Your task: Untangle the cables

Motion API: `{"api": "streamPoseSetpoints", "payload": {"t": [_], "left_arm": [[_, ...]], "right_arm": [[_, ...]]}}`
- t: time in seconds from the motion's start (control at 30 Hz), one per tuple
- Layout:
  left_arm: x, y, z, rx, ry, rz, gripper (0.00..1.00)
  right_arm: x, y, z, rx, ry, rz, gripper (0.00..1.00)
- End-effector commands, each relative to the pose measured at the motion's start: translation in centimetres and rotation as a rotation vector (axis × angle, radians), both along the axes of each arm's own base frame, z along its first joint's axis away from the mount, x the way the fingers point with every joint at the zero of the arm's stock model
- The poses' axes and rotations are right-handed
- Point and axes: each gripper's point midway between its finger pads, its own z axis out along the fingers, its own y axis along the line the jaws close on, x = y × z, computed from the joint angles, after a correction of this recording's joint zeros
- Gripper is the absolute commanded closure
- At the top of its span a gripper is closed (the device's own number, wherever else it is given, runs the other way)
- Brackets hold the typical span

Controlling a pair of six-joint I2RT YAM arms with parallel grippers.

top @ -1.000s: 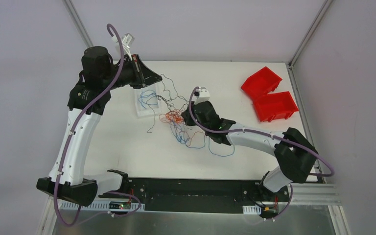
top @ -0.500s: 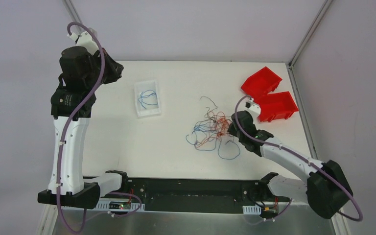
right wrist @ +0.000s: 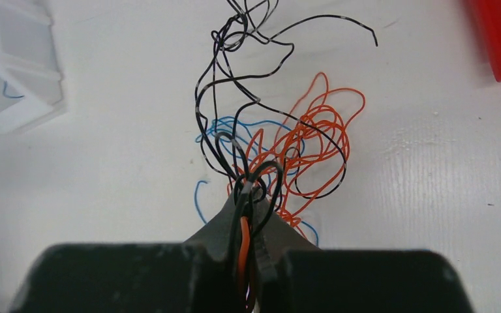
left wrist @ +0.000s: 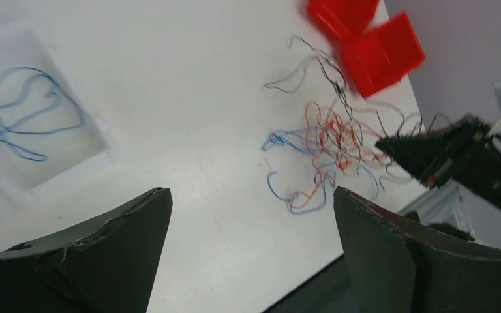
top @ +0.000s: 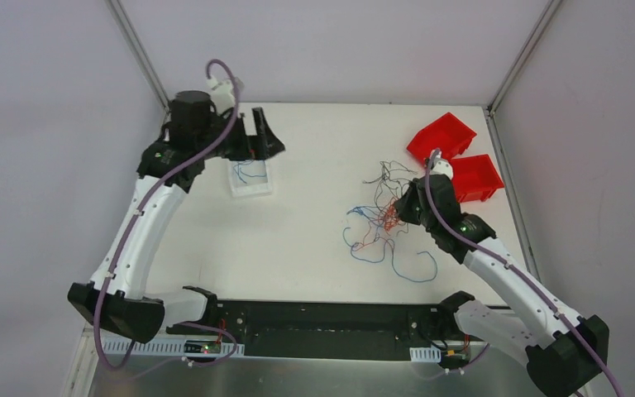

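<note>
The cables (top: 380,217) are a loose tangle of thin black, orange and blue wires on the white table, right of centre. My right gripper (top: 407,207) is shut on the tangle's right side. In the right wrist view, black and orange strands run between its closed fingertips (right wrist: 251,195), and the rest of the cables (right wrist: 280,140) fan out ahead. My left gripper (top: 260,136) is open and holds nothing, up at the back left by the white tray (top: 236,186). The left wrist view looks between its spread fingers (left wrist: 251,195) at bare table, with the cables (left wrist: 326,140) farther off.
The white tray (left wrist: 72,176) holds a separate blue wire (left wrist: 26,117). Two red bins (top: 455,161) sit at the back right, just behind my right gripper. The enclosure's walls and frame posts bound the table.
My left gripper has opened and swung from the far back-left corner to beside the white tray. My right gripper stayed shut and dragged the tangle a little right, toward the red bins.
</note>
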Motion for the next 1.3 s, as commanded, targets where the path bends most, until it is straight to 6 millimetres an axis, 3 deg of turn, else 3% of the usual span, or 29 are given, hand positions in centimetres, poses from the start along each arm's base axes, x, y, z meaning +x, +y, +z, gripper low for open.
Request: {"api": "streamPoseSetpoints", "payload": {"t": [0.0,0.2,0.33,0.67,1.0,1.27], "left_arm": [[-1.7,-6.6,-2.5,-0.03,-0.008,-0.22,0.01],[-0.4,-9.0,-5.6,-0.124,0.027,-0.229,0.01],[-0.5,-10.4,-7.5,-0.17,0.032,-0.274,0.01],[-1.0,-11.8,-12.9,-0.044,-0.245,-0.34,0.06],[-1.1,-15.6,-15.4,0.042,-0.31,-0.505,0.1],[1.2,-16.6,-16.6,0.115,-0.287,-0.509,0.12]], "right_arm": [[-0.4,2.2,4.0,0.013,-0.007,0.163,1.0],[-2.1,4.9,7.0,0.103,0.046,0.321,1.0],[-2.7,6.3,8.7,0.157,0.059,0.387,1.0],[-3.6,8.2,11.0,0.223,0.115,0.476,1.0],[-4.2,9.4,13.9,0.297,0.102,0.528,1.0],[-4.9,10.1,15.1,0.347,0.105,0.569,1.0]]}}
